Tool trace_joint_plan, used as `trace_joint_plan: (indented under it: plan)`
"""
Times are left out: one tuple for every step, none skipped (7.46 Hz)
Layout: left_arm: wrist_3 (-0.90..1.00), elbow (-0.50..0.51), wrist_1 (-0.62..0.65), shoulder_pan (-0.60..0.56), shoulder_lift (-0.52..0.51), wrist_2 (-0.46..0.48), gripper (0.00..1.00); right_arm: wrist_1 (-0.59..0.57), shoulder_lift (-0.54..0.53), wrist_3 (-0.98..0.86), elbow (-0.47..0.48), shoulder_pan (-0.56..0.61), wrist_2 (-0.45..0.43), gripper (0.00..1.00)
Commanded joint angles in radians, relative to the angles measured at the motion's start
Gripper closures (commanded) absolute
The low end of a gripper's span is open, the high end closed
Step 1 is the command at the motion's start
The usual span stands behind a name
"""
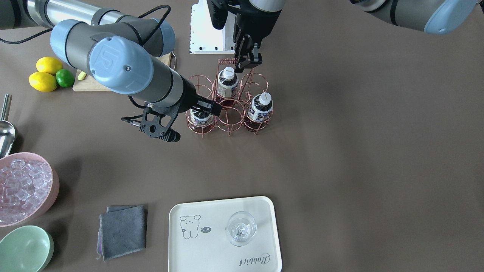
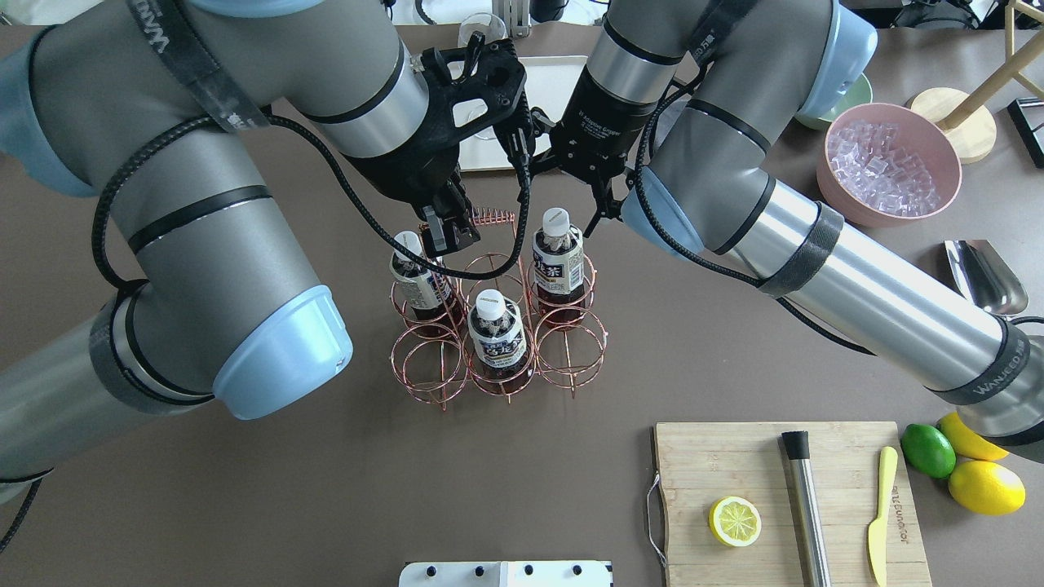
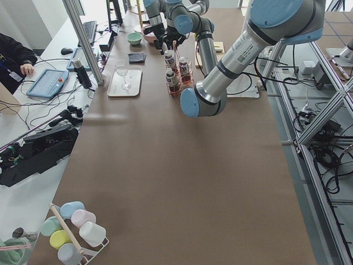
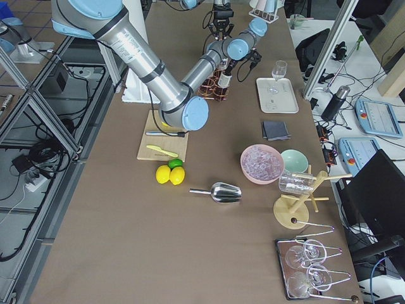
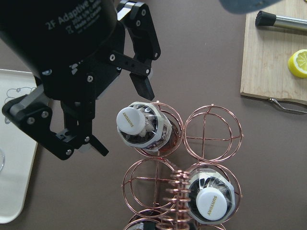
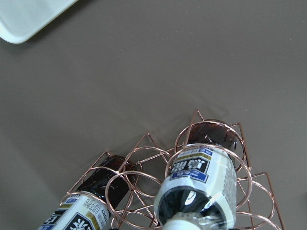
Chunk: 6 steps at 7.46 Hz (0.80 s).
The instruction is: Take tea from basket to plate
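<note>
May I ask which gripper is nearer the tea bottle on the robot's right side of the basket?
Right. The right gripper straddles the cap of that tea bottle; the left gripper hangs by the basket handle.

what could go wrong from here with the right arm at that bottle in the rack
The right pincer is open astride the tea's cap, near the basket's wire rings; a snagged finger could drag the basket and tip the other bottles.
The left pincer hangs just over the same basket, so the arms might collide on the lift.
A stemmed glass stands on the plate; a careless set-down could knock it.
</note>
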Motion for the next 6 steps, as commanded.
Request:
trace_joint_plan:
  plan:
    - [0.0,0.001,-0.014,0.0,0.008,0.0,1.0,0.0,-0.001,0.001,0.002,-0.003,0.0,0.62]
    - [0.0,0.001,-0.014,0.0,0.01,0.0,1.0,0.0,-0.001,0.001,0.002,-0.004,0.0,0.81]
    - [0.0,0.001,-0.014,0.0,0.01,0.0,1.0,0.0,-0.002,0.003,0.007,-0.006,0.0,0.97]
    - [0.0,0.001,-0.014,0.0,0.008,0.0,1.0,0.0,-0.004,0.004,0.01,-0.006,0.002,1.0]
    - [0.0,0.002,-0.014,0.0,0.008,0.0,1.0,0.0,-0.01,0.005,0.024,-0.004,0.005,1.0]
    - [0.0,0.002,-0.016,0.0,0.008,0.0,1.0,-0.005,-0.01,0.005,0.039,0.011,0.023,1.0]
